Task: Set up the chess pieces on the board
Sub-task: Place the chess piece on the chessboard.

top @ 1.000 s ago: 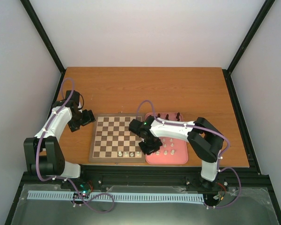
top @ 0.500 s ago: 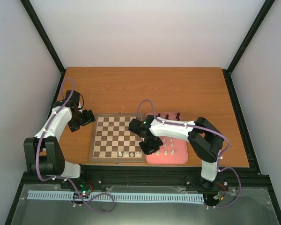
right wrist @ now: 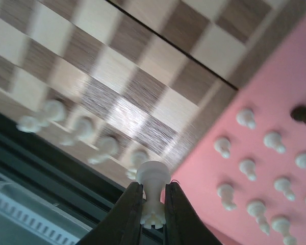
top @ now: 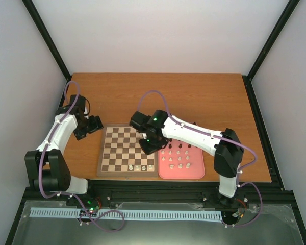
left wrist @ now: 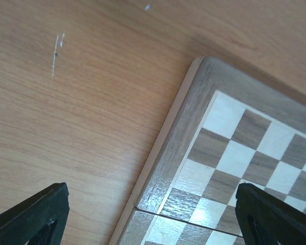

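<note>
The left gripper (top: pixel 93 125) hangs over the wooden table (top: pixel 158 94), just off the far left corner of the board (top: pixel 117 148). Its jaws stand wide apart with nothing between them. In its own wrist view the two black fingers (left wrist: pixel 35 214) sit at the bottom corners of the picture. Between them show the board's rounded corner (left wrist: pixel 194 127) and a stretch of bare table (left wrist: pixel 81 102).

The board lies flat near the front of the table, between the two arms. Most of its squares are bare. Four white pieces (top: pixel 141 167) stand upright in a row along its near edge, toward the right corner. The right wrist view shows the same row (right wrist: pixel 81 130), somewhat blurred.

The right gripper (top: pixel 149 145) is over the right side of the board, close to the edge that meets the tray (top: pixel 195 171). Its jaws are closed on a single white piece (right wrist: pixel 153 178), pinched around its narrow middle between the two fingers (right wrist: pixel 127 214). The wider round end of the piece points away from the camera and a notched end points toward it. In that view the piece appears against the board's near right corner.

The pink tray lies just beside the board's right side. More white pieces (top: pixel 181 162) stand on it in short rows, each apart from its neighbours (right wrist: pixel 247 167). One dark piece (right wrist: pixel 302 113) shows at the right edge of the wrist view.
</note>
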